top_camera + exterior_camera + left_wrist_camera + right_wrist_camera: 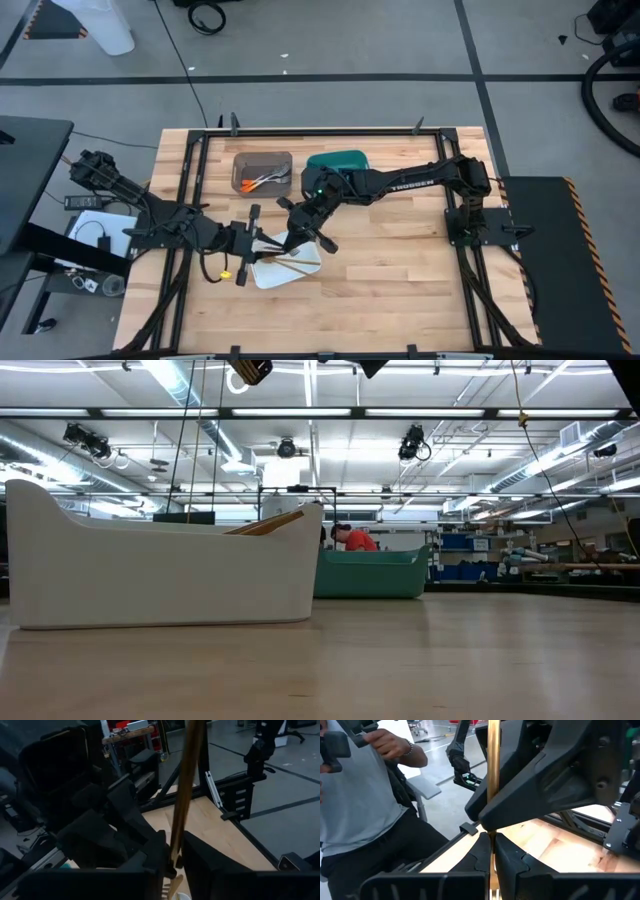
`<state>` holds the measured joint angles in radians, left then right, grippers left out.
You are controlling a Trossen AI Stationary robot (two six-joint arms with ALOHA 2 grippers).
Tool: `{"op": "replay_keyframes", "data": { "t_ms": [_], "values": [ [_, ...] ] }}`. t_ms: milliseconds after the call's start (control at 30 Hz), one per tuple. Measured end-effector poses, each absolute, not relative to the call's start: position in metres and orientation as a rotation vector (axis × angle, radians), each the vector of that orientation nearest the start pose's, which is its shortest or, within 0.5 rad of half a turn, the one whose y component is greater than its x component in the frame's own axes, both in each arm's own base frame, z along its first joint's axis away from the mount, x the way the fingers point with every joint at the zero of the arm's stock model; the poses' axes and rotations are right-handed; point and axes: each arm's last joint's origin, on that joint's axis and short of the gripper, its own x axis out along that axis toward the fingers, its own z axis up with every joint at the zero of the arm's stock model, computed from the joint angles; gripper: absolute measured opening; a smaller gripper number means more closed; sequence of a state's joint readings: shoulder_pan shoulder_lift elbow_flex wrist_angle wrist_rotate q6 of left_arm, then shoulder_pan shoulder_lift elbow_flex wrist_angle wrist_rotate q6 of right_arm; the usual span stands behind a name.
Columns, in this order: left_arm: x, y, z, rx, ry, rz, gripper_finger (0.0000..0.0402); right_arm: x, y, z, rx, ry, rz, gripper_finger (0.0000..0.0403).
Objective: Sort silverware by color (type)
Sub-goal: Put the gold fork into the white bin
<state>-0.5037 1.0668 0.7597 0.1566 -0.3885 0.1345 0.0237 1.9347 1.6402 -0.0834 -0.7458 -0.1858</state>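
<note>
Handover over the white tray (pixel 262 277): the left pincer (pixel 176 865) stood slightly open around the gold-handled utensil (pixel 186 795), and the right pincer (pixel 492 851) clamped that same handle. Next, the left must close. The grey bin (pixel 262 172) and teal bin (pixel 338 161) sat beyond on the desk (pixel 400 250), and the crossed arms crowded the tray.

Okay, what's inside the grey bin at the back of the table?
In the high view the grey bin holds a few orange-handled utensils lying crossed in a small pile. Their exact types and number can't be made out, and anything beneath the pile is covered.
</note>
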Motion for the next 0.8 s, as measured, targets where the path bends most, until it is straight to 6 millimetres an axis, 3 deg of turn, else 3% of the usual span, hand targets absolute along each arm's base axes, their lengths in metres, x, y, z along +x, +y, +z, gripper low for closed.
{"op": "replay_keyframes", "data": {
  "t_ms": [433,667,800],
  "values": [
    [0.2138,-0.1063,0.3059,0.175,0.105,-0.177,0.0165,0.4485,0.0244,0.3033,-0.034,0.293,0.773,0.0016],
    [0.2168,-0.1004,0.3074,0.168,0.092,-0.153,0.0167,0.4486,0.0241,0.3032,-0.035,0.294,0.767,0.0016],
    [0.2169,-0.1004,0.3075,0.169,0.09,-0.154,0.0145,0.4486,0.0241,0.3032,-0.035,0.294,0.766,0.0016]
  ]
}}
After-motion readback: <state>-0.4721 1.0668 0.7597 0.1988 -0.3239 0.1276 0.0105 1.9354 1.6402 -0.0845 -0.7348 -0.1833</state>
